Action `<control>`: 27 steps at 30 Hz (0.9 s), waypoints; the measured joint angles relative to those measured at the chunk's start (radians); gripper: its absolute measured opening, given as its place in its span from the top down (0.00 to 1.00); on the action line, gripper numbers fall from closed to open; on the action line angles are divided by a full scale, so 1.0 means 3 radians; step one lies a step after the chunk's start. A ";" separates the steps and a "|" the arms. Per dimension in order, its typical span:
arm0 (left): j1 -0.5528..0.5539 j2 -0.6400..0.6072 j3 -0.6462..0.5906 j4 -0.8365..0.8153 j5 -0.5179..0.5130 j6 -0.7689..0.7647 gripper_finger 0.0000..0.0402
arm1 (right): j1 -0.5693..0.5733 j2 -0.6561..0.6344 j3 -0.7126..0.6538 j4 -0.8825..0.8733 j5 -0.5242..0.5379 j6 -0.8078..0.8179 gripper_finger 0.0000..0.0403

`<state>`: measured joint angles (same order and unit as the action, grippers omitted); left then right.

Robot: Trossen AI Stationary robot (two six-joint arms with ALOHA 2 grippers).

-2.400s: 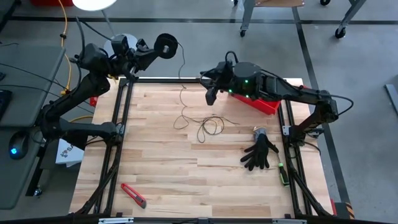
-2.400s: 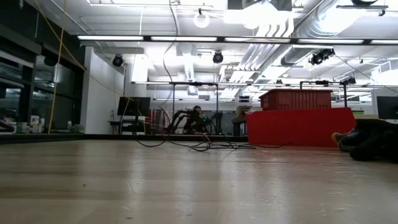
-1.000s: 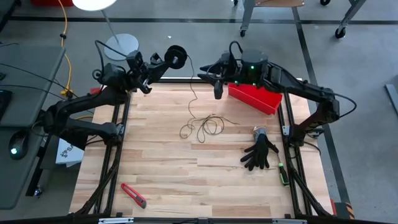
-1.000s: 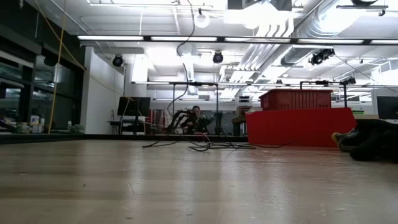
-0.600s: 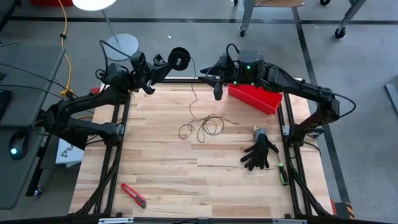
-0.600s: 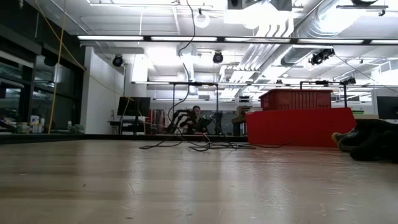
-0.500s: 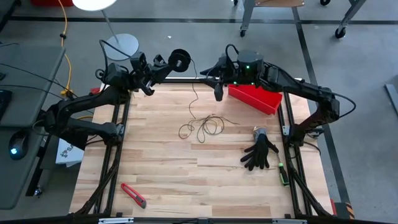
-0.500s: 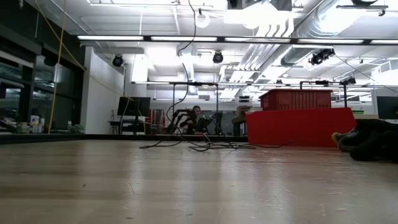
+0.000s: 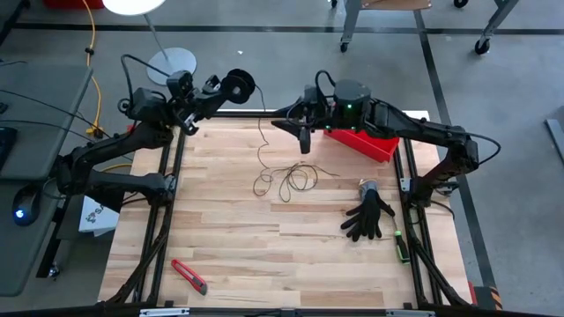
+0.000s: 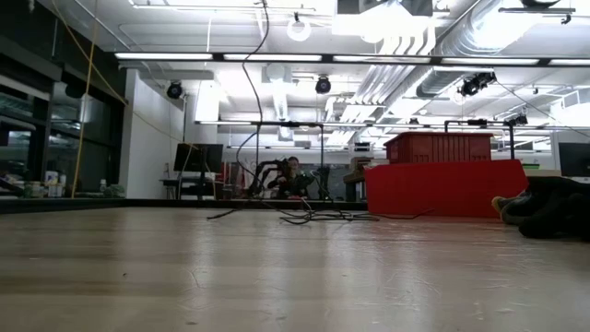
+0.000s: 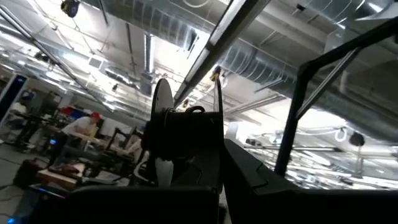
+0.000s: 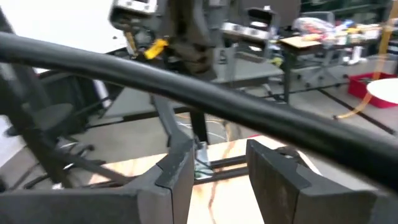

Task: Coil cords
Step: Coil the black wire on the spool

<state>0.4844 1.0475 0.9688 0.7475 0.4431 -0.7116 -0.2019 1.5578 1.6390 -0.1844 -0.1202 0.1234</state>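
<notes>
My left gripper (image 9: 222, 92) is raised over the table's far left corner and is shut on a small round black spool (image 9: 236, 85). In the left wrist view the spool (image 11: 186, 134) stands edge-on. The thin dark cord (image 9: 259, 132) drops from the spool, seen hanging in the low view (image 10: 253, 92). It ends in a loose tangle (image 9: 286, 180) lying on the wooden table (image 9: 264, 246). My right gripper (image 9: 302, 141) hovers open above the table's far middle, right of the hanging cord. Nothing sits between its fingers (image 12: 177, 177). My left gripper holds the spool at its lower part (image 11: 186, 177), between the two fingers. The exact spot is dark and hidden by the gripper itself. The fingers slant upward, coming from the table's left. The spool is lifted clear over the far frame rail, and the cord hangs slack below it.
A red bin (image 9: 361, 141) sits at the far right under my right arm. A black glove (image 9: 368, 216) and a small grey object (image 9: 367, 187) lie to the right. A red utility knife (image 9: 189, 276) lies near the front left. A black frame rail (image 9: 264, 113) runs along the far edge.
My left gripper has swung toward the table's right and back with the spool, and the hanging cord has followed it. My right gripper has shifted a little toward the left, staying open. The tangle on the table has stayed put.
</notes>
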 joint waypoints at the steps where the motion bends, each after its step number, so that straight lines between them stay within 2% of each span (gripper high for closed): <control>1: -0.0020 -0.0002 0.0000 -0.0001 0.0024 -0.0007 1.00 | 0.0013 0.0000 0.0000 -0.0005 0.0061 0.0018 0.66; 5: -0.0094 0.0000 0.0000 -0.0009 0.0171 -0.0009 1.00 | 0.0070 -0.0005 0.0000 -0.0020 0.0152 0.0052 0.66; 8: -0.0130 0.0003 0.0000 -0.0029 0.0171 -0.0007 1.00 | 0.0108 -0.0031 0.0000 -0.0048 0.0150 0.0109 0.66; 18: -0.0135 0.0003 0.0000 -0.0072 0.0136 0.0133 1.00 | 0.0137 -0.0216 0.0000 -0.0443 0.0093 -0.0198 0.66; 27: -0.0135 0.0005 0.0000 -0.0539 0.0001 0.0006 1.00 | 0.0083 -0.0347 -0.0001 -0.0842 -0.0317 -0.0518 0.66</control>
<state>0.4438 1.0489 0.9688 0.5858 0.4436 -0.7099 -0.1771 1.4538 1.6386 -0.4371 -0.2153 -0.0320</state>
